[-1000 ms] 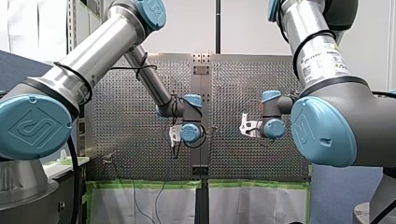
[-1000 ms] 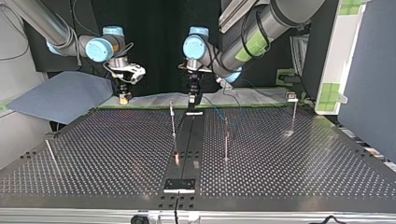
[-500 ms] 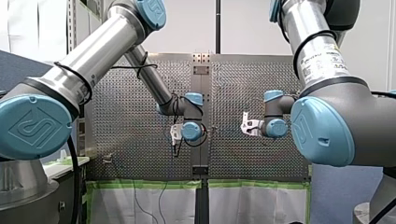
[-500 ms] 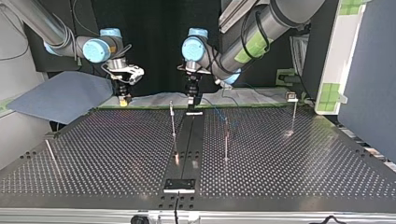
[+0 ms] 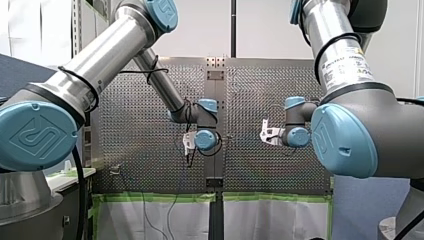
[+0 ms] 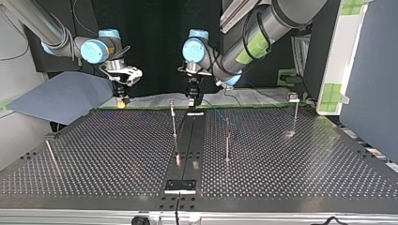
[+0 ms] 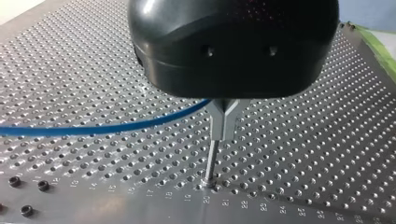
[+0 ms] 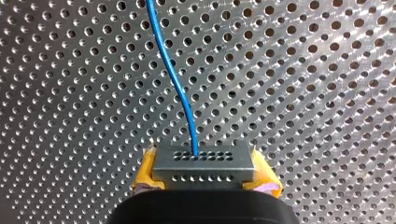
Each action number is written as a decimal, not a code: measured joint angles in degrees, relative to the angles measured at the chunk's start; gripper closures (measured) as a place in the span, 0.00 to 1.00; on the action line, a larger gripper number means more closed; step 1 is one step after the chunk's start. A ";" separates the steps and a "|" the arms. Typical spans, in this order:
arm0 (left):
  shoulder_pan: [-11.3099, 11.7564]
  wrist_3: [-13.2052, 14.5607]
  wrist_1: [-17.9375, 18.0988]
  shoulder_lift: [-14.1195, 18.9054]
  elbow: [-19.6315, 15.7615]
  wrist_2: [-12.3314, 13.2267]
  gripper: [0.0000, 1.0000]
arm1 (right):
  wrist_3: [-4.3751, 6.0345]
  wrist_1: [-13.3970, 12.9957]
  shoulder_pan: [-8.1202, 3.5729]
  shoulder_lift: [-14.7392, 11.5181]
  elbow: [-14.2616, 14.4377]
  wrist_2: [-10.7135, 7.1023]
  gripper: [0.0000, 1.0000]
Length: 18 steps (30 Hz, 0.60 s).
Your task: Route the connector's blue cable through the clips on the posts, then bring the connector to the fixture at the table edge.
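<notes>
Right wrist view: my right gripper clamps the connector between yellow pads, blue cable running ahead. Top view puts both at eleven o'clock. My left gripper, grip unreadable, hovers at twelve o'clock over a post clip. Routing seems under way; next, seat cable in that clip.

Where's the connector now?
The connector is clamped between my right gripper's yellow pads in the right wrist view, over the table; in the top view that gripper hangs at the far edge, left of centre.
</notes>
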 joint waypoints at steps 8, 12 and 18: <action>0.25 -0.08 -0.45 -1.01 1.39 0.26 0.99 | 0.00 -0.03 -0.10 0.01 0.00 0.01 0.94; 0.58 -0.23 -0.84 -1.40 2.46 0.55 0.99 | 0.00 -0.09 -0.11 0.02 -0.01 0.01 0.94; 1.17 -0.40 -1.49 -1.50 3.23 1.11 0.99 | 0.00 -0.14 -0.10 0.10 -0.07 -0.06 0.94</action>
